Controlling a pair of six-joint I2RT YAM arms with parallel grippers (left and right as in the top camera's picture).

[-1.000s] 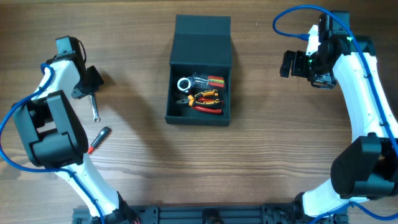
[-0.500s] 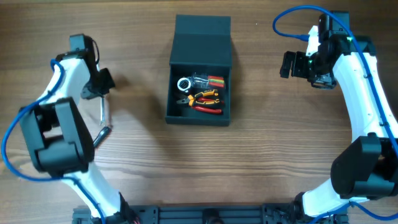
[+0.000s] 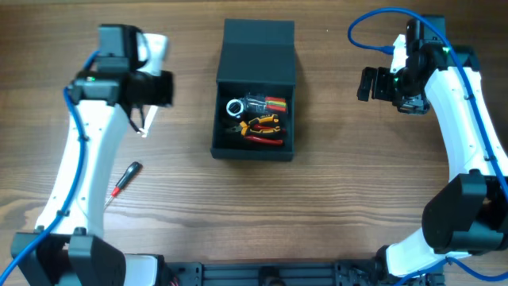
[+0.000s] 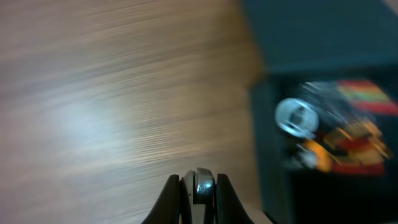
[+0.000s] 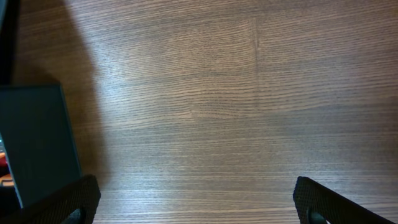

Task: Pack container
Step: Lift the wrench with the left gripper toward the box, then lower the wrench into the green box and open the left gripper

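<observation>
The dark teal-grey container (image 3: 255, 147) stands open at the table's middle, its flap lid (image 3: 259, 46) folded back. Red-and-yellow pliers (image 3: 262, 127) and a silver ring-shaped part (image 3: 236, 106) lie inside with other small tools. My left gripper (image 3: 159, 89) hangs left of the container and is shut on a silver metal tool (image 3: 142, 122). In the left wrist view the tool's end (image 4: 203, 185) shows pinched between the jaws, with the container (image 4: 273, 155) blurred ahead on the right. My right gripper (image 3: 367, 82) is open to the right of the container, over bare wood (image 5: 199, 208).
A screwdriver (image 3: 124, 178) with a red-and-black handle lies on the table at the front left. In the right wrist view, one corner of the container's lid (image 5: 37, 143) shows at the left edge.
My left arm has swung up and to the right with the silver tool, from the table's left side toward the container. The right arm has stayed still.
</observation>
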